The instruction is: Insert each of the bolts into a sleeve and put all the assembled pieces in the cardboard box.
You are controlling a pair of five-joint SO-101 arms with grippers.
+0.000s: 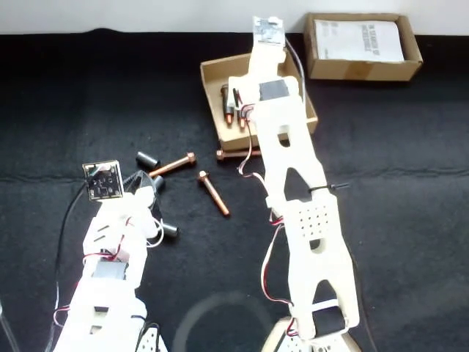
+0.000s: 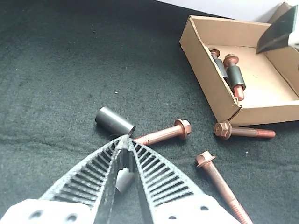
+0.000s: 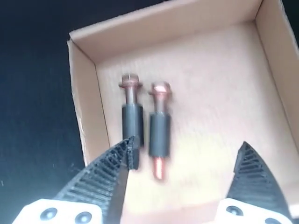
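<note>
2 sleeved copper bolts [image 3: 159, 126] lie side by side in the open brown cardboard box [image 1: 210, 94], under my right gripper [image 3: 187, 144]. 1 bare copper bolt [image 1: 234, 154] sits just outside its near wall. 2 loose bolts [image 1: 174, 164] lie left of that on the black cloth [image 1: 88, 103]. A dark cylindrical metal sleeve [image 2: 114, 121] sits just beside 1 tip, ahead of my left gripper [image 2: 125, 140].

The black cloth surface [image 2: 56, 70] is matt with a faint nap. The copper-coloured metal bolts [image 2: 162, 134] have a soft sheen on their smooth flanged heads. The dark grey metal sleeve [image 2: 114, 121] is smooth with a dull gleam. The brown cardboard box [image 2: 205, 70] is plain matt paperboard. The black plastic fingers [image 3: 112, 163] are ribbed and matt, and the white plastic arm [image 1: 308, 213] looks smooth.
</note>
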